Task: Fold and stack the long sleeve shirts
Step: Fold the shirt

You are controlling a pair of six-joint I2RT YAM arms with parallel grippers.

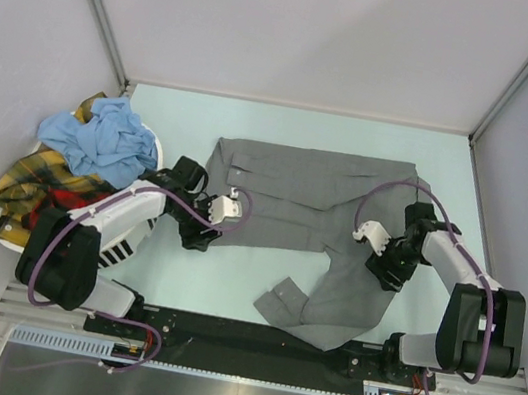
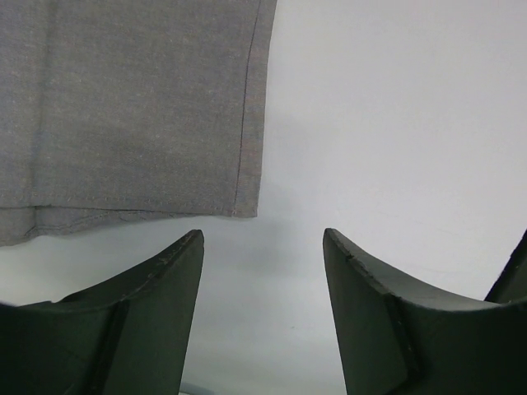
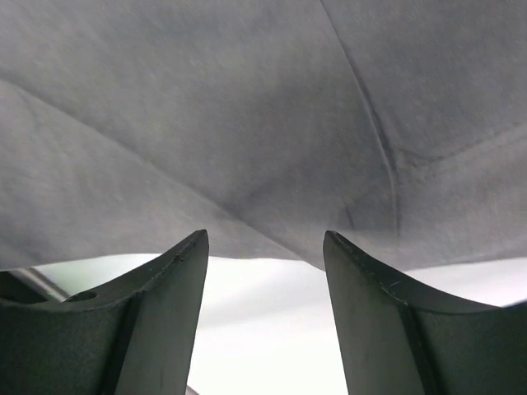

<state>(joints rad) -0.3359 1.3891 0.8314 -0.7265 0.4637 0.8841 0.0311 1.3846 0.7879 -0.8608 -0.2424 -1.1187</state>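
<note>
Between left pincer (image 2: 263,234) and right pincer (image 3: 265,234) the grey shirt (image 1: 316,191) is stretching lengthwise, hem toward the left one; both are reaching inward, low, jaws gaping empty.

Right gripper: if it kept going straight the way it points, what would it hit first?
Most likely the grey shirt: its cloth fills the right wrist view just beyond the open right gripper, though how near is unclear.
</note>
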